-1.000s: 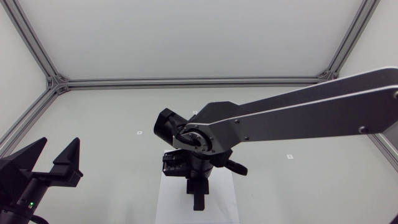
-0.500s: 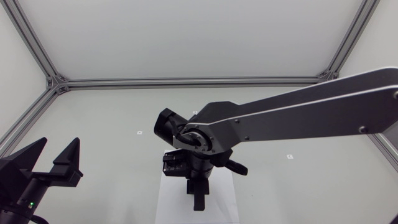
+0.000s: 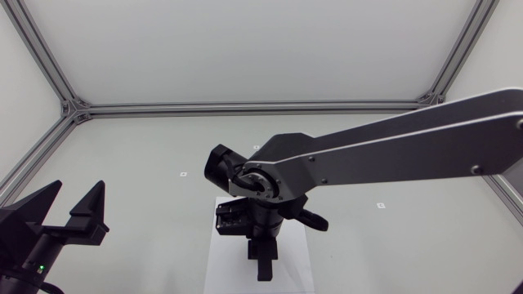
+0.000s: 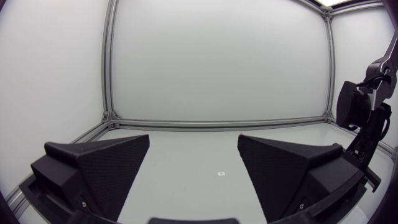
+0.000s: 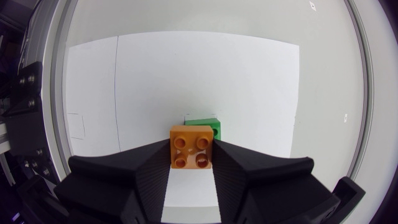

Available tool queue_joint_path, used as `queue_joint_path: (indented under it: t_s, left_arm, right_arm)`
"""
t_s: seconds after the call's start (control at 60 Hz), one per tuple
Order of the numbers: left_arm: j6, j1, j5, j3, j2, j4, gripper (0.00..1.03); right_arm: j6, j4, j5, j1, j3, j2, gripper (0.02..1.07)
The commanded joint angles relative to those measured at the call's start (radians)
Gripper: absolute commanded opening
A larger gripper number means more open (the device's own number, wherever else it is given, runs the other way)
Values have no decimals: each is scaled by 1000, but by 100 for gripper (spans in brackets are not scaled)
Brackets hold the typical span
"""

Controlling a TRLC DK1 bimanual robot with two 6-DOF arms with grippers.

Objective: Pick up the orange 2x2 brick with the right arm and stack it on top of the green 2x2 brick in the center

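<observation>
Currently holding orange brick (image 5: 192, 146), clamped between right gripper (image 5: 192, 155) fingers, near green brick (image 5: 206, 127); next likely: centre above it, press down.

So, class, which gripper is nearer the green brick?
Right. The right gripper, shut on the orange brick, has the green brick just ahead of it; the left gripper sits open, far off to the left.
</observation>
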Motion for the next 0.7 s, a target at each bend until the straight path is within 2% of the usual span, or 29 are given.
queue_joint_path:
  t_s: [0.0, 0.683]
  left_arm:
    - [13, 2, 4, -41, -8, -13, 99]
    - [13, 2, 4, -41, -8, -15, 99]
  right_arm:
    - [-21, -19, -4, -5, -3, 21, 8]
    - [-97, -19, -5, -25, 14, 30, 8]
